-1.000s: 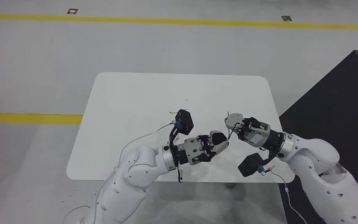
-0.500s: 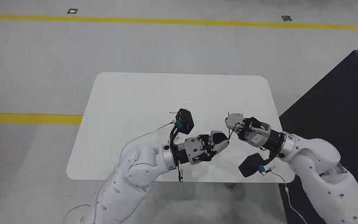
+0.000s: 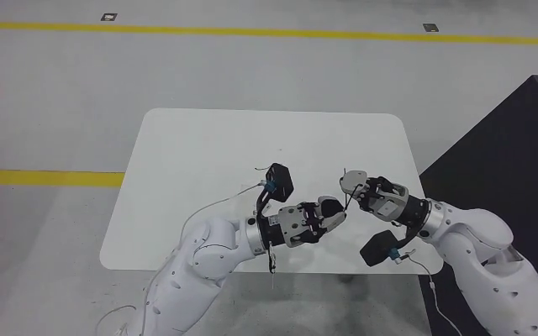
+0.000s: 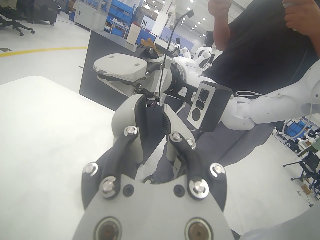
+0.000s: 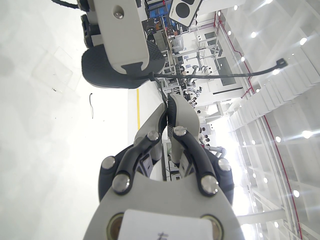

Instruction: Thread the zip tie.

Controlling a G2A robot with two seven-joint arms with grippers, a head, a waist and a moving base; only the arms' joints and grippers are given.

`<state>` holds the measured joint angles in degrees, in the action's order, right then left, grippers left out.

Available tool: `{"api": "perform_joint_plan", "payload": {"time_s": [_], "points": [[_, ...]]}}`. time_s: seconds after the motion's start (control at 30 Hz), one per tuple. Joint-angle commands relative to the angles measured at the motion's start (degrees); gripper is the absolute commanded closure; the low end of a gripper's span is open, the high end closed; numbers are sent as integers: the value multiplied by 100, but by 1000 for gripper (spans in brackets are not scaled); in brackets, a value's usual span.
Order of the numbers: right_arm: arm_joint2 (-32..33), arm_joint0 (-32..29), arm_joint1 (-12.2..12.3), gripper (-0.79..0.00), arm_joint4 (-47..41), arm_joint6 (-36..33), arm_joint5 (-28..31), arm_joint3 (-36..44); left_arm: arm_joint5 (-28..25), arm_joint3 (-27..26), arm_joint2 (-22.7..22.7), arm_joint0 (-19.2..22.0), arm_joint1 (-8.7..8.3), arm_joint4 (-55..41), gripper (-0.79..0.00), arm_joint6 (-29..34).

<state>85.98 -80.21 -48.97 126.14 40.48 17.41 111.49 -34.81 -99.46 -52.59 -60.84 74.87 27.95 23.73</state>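
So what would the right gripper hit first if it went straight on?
Probably the left gripper, close ahead of the right gripper; only the zip tie lies between them.

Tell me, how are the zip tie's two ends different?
The head end is a little square block, the tail end just a thin strip. The head end sticks out free; the tail end is pinched in the right gripper. Both are black, on one zip tie.
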Motion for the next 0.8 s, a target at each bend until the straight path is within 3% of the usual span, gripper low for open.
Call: {"api": "perform_joint_plan", "payload": {"time_s": [0.0,0.47,0.77], "points": [[12,-6,2,0,5,20,8,1,-11,12,14,19,3,-8,-89,4],[21,-71,0,0,16,49,-12,-19,-18,98,59,69,9,-55,0,80],[60,-86,-11,0,-86,-2,-66,-17,17,91,48,40,-2,83,0,86]]}}
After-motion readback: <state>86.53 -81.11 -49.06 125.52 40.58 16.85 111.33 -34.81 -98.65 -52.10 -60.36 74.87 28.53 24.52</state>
